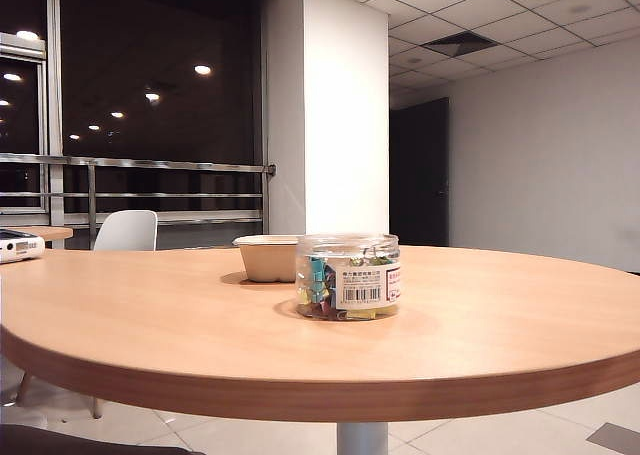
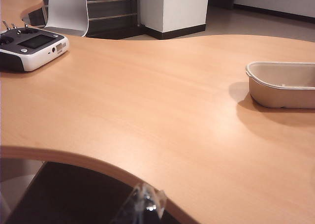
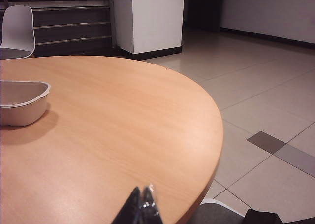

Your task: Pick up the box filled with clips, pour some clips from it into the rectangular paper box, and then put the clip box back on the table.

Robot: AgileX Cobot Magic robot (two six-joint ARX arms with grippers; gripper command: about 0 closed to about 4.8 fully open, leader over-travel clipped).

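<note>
Exterior view shows the box filled with clips (image 1: 348,277), a squat clear jar with a white barcode label, standing upright near the middle of the table (image 1: 150,315); the clips (image 1: 318,283) lie heaped inside it, teal, yellow and pink. Just behind it, towards the left, sits the rectangular paper box (image 1: 266,258), its rim partly hidden by the jar; whether the two touch cannot be told.

Neither arm shows in that view. The left gripper (image 2: 146,203) hangs at the near table edge, well apart from the tray, and its fingertips look pressed together, holding nothing. The right gripper (image 3: 141,204) sits at the table's near edge with its tips meeting, also empty. A remote controller (image 2: 30,48) lies far off on the table's left side.

Nothing of the task appears begun. The first step would be the pickup: the chosen gripper likely needs to open wide, since the jar is broad, approach level at mid-height, and close squarely so the smooth plastic does not slip or tilt.
</note>
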